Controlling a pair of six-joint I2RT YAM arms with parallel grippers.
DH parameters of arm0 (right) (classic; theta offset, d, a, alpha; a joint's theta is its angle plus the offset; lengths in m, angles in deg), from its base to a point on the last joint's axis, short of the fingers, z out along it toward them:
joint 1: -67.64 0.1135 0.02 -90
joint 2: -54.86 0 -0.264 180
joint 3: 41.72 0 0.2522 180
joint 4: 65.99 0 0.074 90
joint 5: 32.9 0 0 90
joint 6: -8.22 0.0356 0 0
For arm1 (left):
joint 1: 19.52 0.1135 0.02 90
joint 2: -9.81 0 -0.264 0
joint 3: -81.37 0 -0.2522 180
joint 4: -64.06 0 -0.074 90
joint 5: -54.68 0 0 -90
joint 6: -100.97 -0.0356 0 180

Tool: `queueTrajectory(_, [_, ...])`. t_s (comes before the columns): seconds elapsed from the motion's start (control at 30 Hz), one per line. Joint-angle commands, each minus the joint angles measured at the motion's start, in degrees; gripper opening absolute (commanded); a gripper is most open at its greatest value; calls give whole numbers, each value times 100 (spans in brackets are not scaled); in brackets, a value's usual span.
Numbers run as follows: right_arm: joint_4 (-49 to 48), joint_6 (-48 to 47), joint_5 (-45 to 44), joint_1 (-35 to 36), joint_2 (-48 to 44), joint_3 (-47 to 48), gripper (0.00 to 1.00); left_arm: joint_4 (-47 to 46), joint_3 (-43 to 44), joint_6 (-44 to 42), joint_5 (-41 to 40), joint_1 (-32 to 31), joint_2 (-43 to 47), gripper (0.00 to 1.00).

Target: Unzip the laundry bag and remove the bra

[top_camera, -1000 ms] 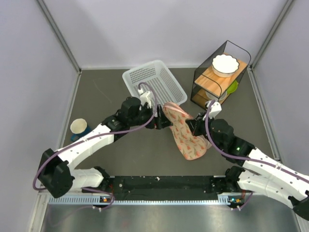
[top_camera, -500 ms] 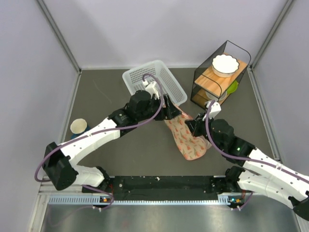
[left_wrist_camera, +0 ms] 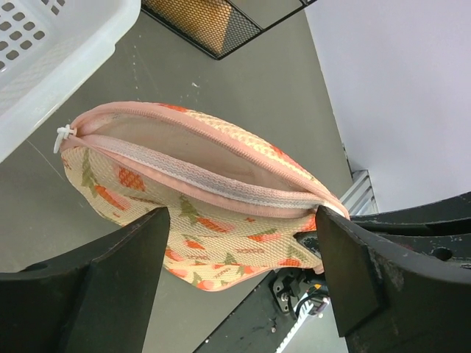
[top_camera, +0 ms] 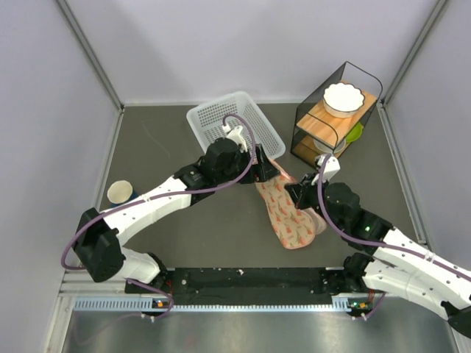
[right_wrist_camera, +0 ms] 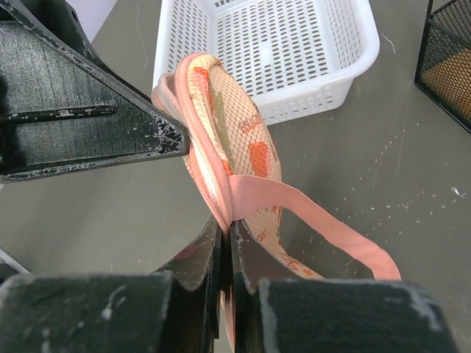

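The laundry bag (top_camera: 291,220), beige-pink with red-orange prints and pink trim, hangs tilted between the two arms. My right gripper (top_camera: 296,195) is shut on its pink edge seam (right_wrist_camera: 225,213) where a pink strap (right_wrist_camera: 324,220) joins. My left gripper (top_camera: 269,170) is open at the bag's far end. In the left wrist view the fingers (left_wrist_camera: 118,279) stand wide apart with the bag (left_wrist_camera: 184,184) beyond them. The zip line shows along the bag's top, with a white pull (left_wrist_camera: 65,134) at its left end. The bra is hidden.
A white perforated basket (top_camera: 234,125) stands just behind the left gripper. A black wire rack (top_camera: 331,118) with a white bowl (top_camera: 344,98) on top is at the back right. A blue mug (top_camera: 120,193) stands at the left.
My left arm has swung right and farther back, to the bag's far end by the basket. The bag has shifted slightly right and nearer. The right gripper keeps its hold.
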Motion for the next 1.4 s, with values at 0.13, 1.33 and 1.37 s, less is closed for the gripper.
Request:
queueTrajectory(0.13, [-175, 5, 101, -54, -135, 149, 0, -461, 267, 41, 303, 7, -346, 53])
queueTrajectory(1.33, [1882, -645, 777, -63, 725, 765, 78, -1024, -2703, -2165, 3099, 992, 1138, 0])
queueTrajectory(1.37, [1899, -663, 1004, -63, 804, 738, 79, -945, -2703, -2192, 3064, 992, 1165, 0])
